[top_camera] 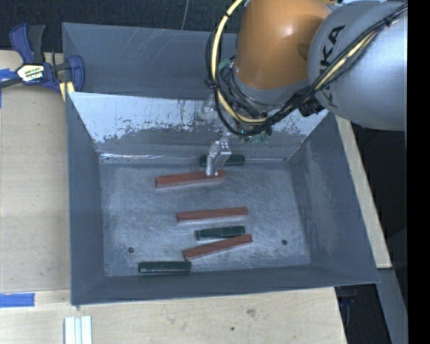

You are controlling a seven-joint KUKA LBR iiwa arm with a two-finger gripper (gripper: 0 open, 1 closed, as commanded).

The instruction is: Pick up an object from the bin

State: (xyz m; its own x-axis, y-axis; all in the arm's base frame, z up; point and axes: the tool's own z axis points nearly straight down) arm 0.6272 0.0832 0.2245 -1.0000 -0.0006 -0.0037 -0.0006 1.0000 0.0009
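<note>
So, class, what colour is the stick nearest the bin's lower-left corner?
The stick is dark, nearly black; camera view.

A brown bar (pixel 212 214) lies flat in the middle, with a dark bar (pixel 220 232) just in front of it. A tilted brown bar (pixel 217 247) lies close beside that. A second dark bar (pixel 165 267) rests apart near the front left.
</note>
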